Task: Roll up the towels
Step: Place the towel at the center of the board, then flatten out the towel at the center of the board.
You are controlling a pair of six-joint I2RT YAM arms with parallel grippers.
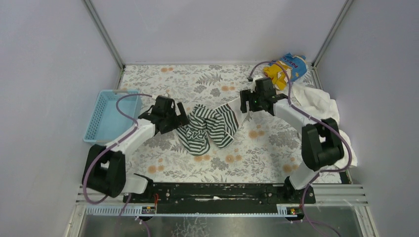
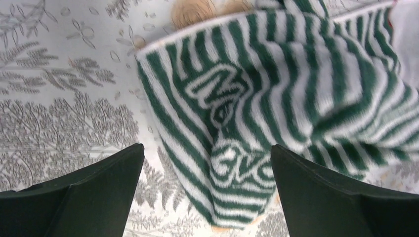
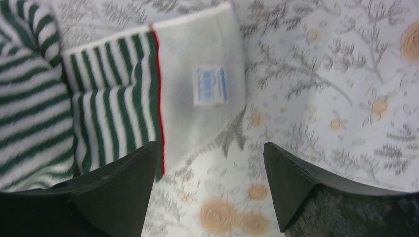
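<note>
Lying crumpled mid-frame on the worktop [image 1: 267, 143], the striped towel [image 1: 207, 127] stretches between both grippers, probably for flattening: left gripper [image 1: 181, 120] spread over its left fold, right gripper [image 1: 245, 106] spread at its hem. Far right, the white towel [image 1: 321, 101] lies bunched.

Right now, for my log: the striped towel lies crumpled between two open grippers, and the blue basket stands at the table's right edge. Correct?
Not quite: the top external view shows the blue basket at the left edge of the table. The striped towel does lie crumpled between the open left gripper and right gripper.
</note>
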